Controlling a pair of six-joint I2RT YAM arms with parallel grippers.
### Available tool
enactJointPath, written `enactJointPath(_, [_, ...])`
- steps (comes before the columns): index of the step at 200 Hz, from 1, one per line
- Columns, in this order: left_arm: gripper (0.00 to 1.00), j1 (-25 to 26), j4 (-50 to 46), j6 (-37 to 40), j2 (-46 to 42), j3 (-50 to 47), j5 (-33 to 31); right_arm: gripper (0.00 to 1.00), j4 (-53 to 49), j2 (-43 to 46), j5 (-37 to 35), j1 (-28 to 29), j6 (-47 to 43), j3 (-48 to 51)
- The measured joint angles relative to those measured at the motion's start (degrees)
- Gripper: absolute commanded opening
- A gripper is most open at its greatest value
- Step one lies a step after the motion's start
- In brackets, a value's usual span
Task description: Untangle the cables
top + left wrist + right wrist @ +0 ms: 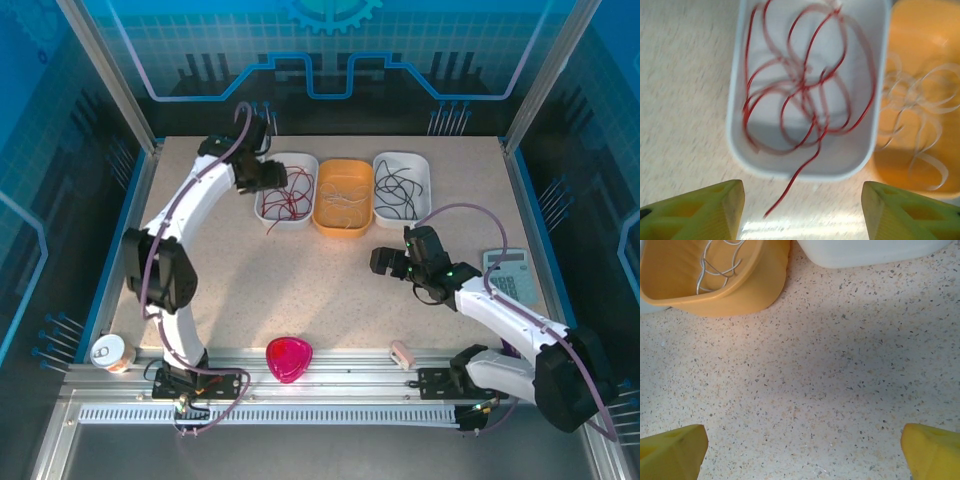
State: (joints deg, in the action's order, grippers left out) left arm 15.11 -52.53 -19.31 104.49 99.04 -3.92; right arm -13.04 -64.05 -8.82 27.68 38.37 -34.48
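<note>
The speckled worktop carries three trays side by side along its far part. The left arm reaches to the far left; the right arm is bent over the right middle.

The left white tray and the right white tray flank the orange tray, each just beside it.

The left pincer hangs over the left white tray's left side, its yellow fingers well apart with nothing between them. The right pincer hovers above bare worktop, near of the orange tray, fingers wide apart and empty.

The red cables lie looped in the left white tray; in the left wrist view they cross in a loose knot, and one end trails over the near rim onto the worktop. The pale cables curl in the orange tray. The black cables lie in the right white tray.

At the near edge are a pink heart-shaped dish and a cup.
</note>
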Motion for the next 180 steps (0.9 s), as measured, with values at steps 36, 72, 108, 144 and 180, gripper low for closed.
enactJointPath(36, [0.63, 2.23, 2.29, 0.02, -5.33, -15.63, -1.14, 1.00, -0.46, 0.04, -0.22, 0.00, -0.17, 0.00])
enactJointPath(72, [0.60, 4.20, 6.56, 0.48, -5.49, -21.46, -2.25, 1.00, -0.59, 0.04, -0.20, 0.00, -0.39, 0.00])
enactJointPath(108, [0.56, 4.20, 11.65, 1.97, -4.72, -22.77, -4.17, 1.00, -0.63, 0.04, -0.20, 0.00, -0.39, 0.00])
enactJointPath(144, [0.49, 4.17, 15.02, 3.17, -2.58, -22.80, -5.42, 1.00, -0.66, 0.09, -0.44, 0.00, -0.42, 0.00])
enactJointPath(180, [0.42, 4.17, 15.78, 3.41, -0.31, -22.80, -5.77, 1.00, -0.68, -0.07, -0.79, 0.02, -0.46, -0.09])
